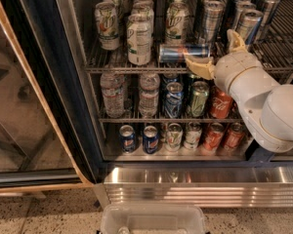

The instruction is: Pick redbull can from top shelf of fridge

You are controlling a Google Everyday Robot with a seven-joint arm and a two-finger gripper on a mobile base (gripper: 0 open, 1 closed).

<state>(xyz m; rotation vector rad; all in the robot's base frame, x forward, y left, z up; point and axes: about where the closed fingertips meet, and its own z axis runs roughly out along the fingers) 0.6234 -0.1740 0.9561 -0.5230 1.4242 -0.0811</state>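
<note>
We see redbull can (pixel 183 52) lying on side at front of top shelf (pixel 112 69), long axis left-right. Its right end meets gripper (pixel 209 55). Gripper is open and does not clamp it.

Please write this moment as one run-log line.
phase: pick | redbull can: lying on its side, front of top shelf | gripper: at can's end | grasp: none

At front of top shelf (pixel 283 43) in fridge (pixel 195 186) – redbull can (pixel 180 52) on its side, gripper (pixel 212 50) at its right end – upright cans (pixel 207 18) behind.
</note>
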